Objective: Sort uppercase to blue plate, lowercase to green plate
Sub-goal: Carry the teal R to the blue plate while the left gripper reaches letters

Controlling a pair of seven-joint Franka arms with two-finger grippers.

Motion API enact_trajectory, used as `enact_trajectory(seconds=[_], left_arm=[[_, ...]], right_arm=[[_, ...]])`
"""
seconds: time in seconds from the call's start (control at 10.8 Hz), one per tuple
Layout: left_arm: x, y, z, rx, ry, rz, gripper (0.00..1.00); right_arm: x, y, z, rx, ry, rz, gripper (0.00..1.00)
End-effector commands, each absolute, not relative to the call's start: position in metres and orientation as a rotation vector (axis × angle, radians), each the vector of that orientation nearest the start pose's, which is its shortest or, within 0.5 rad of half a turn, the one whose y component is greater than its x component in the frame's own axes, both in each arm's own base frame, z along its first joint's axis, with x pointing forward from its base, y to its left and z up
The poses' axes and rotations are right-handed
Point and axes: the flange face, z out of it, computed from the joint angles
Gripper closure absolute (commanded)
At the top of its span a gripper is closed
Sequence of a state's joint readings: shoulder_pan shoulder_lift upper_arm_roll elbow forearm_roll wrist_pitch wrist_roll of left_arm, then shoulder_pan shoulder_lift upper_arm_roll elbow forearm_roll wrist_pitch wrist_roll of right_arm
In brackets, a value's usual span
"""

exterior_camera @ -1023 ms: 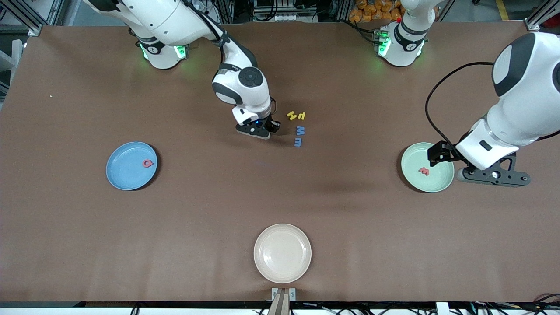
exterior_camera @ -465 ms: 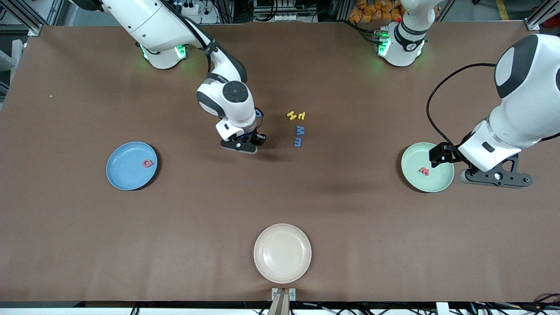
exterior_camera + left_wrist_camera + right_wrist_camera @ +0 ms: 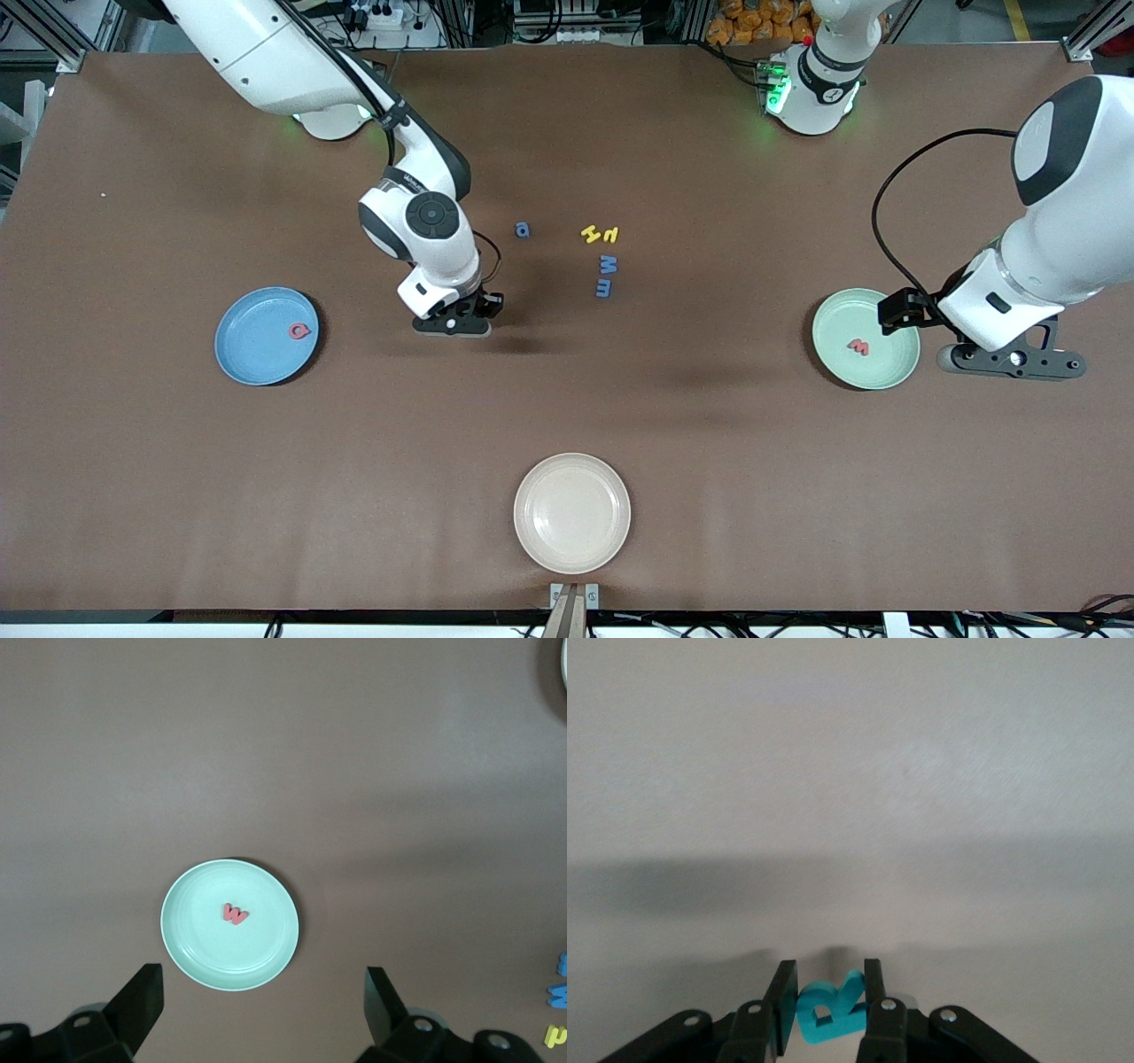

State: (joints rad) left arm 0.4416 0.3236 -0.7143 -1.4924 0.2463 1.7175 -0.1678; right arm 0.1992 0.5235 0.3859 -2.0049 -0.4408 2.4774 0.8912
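My right gripper (image 3: 454, 324) hangs over bare table between the blue plate (image 3: 252, 354) and the letter cluster. It is shut on a teal R (image 3: 829, 1012), an uppercase letter clamped between its pads. A red Q (image 3: 300, 331) lies in the blue plate. A red lowercase m (image 3: 858, 346) lies in the green plate (image 3: 842, 372). My left gripper (image 3: 262, 1003) stands open and empty above the table beside the green plate (image 3: 190, 948). On the table lie a blue round letter (image 3: 523, 229), two yellow letters (image 3: 600, 234), a blue M (image 3: 608, 263) and a blue m (image 3: 603, 287).
A cream plate (image 3: 571, 512) sits near the table's front edge, nearer the camera than the letters. The robots' bases stand along the farthest edge of the table.
My right arm has carried the teal R away from the letter cluster toward the blue plate, uncovering the blue round letter. The left arm has drifted slightly away from the green plate.
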Motion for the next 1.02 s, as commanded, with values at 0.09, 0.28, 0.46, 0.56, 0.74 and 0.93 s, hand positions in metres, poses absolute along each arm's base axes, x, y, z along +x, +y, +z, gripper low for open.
enact_trajectory(seconds=[0.09, 0.28, 0.46, 0.56, 0.74, 0.93], left_arm=[[0.618, -0.128, 0.512, -3.115, 0.032, 0.075, 0.00], [0.607, -0.156, 0.504, -3.111, 0.007, 0.104, 0.00], [0.582, -0.197, 0.489, -3.117, -0.064, 0.168, 0.00], [0.570, -0.217, 0.474, -3.112, -0.029, 0.189, 0.00], [0.550, -0.261, 0.458, -3.134, 0.091, 0.165, 0.00], [0.529, -0.312, 0.451, -3.156, 0.222, 0.109, 0.00]], right_arm=[[0.526, 0.291, 0.226, -3.236, -0.150, -0.109, 0.76], [0.539, 0.263, 0.224, -3.251, -0.252, -0.085, 0.76], [0.564, 0.213, 0.233, -3.182, -0.328, -0.009, 0.76], [0.581, 0.182, 0.238, -3.121, -0.352, 0.015, 0.76], [0.602, 0.146, 0.253, -3.104, -0.451, 0.092, 0.77], [0.619, 0.103, 0.269, -3.121, -0.532, 0.164, 0.77]])
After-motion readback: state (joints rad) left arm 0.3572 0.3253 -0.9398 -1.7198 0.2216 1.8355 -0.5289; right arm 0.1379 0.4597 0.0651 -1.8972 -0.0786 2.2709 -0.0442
